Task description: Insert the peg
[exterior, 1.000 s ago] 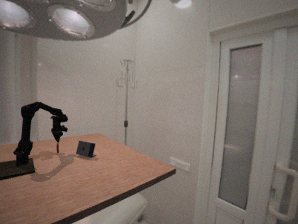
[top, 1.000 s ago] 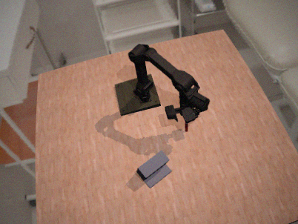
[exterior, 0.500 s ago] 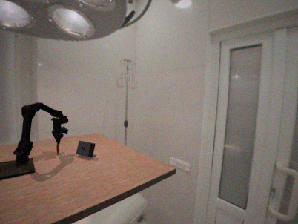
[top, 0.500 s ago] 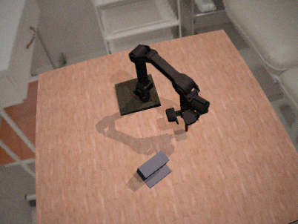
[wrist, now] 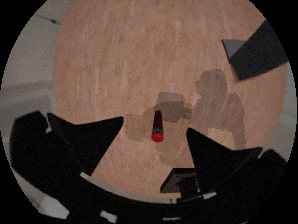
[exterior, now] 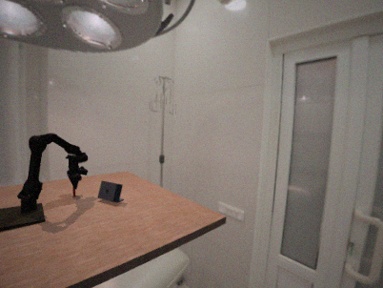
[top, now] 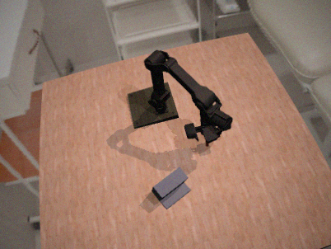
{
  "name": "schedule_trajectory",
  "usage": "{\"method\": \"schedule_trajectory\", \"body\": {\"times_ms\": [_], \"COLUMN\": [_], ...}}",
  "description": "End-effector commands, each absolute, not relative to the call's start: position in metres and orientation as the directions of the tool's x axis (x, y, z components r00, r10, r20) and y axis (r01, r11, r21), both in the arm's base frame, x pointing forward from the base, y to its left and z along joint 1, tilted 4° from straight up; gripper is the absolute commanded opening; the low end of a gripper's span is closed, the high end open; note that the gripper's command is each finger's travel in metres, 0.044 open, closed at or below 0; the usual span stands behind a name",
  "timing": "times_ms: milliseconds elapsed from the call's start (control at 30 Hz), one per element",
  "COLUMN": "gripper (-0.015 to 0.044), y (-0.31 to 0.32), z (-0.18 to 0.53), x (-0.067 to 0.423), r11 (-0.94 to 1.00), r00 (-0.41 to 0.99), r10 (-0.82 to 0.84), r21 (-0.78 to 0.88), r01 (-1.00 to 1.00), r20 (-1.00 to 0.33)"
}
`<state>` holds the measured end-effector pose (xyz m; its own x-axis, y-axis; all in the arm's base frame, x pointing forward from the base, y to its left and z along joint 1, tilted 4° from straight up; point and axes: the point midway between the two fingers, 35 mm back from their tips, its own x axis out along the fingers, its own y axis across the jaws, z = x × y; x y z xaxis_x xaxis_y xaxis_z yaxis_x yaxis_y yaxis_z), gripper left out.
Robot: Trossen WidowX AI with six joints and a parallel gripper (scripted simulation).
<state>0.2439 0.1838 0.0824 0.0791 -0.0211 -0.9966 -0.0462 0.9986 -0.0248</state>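
Observation:
A small red peg point(wrist: 157, 127) point(exterior: 73, 193) stands upright on the wooden table point(top: 78, 124) point(exterior: 143, 224) point(wrist: 127, 43). My gripper point(top: 201, 134) point(exterior: 74, 184) point(wrist: 154, 125) is open and points down right over the peg, one finger on each side of it, with nothing held. In the top view the gripper hides most of the peg. The sloped grey-blue panel point(top: 170, 184) point(exterior: 110, 191) point(wrist: 256, 56) stands apart from the peg, nearer the table's front. Its face shows a dark hole in the exterior view.
The arm's dark base plate point(top: 140, 108) point(exterior: 19, 217) lies behind the gripper on the table. The arm's shadow falls between the base and the panel. White shelves and furniture stand beyond the table edges.

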Motion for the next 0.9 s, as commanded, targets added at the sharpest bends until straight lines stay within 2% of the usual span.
{"method": "schedule_trajectory", "body": {"times_ms": [0, 600, 867], "gripper": [0.044, 0.044, 0.023], "y": [0.181, 0.179, 0.181], "z": [0.07, 0.059, 0.062], "x": [0.242, 0.242, 0.243], "r11": [0.998, 0.998, 0.999], "r00": [0.068, 0.068, 0.072], "r10": [-0.036, -0.036, -0.027], "r21": [-0.039, -0.04, -0.03], "r01": [-0.049, -0.049, -0.044], "r20": [-0.997, -0.997, -0.997]}}
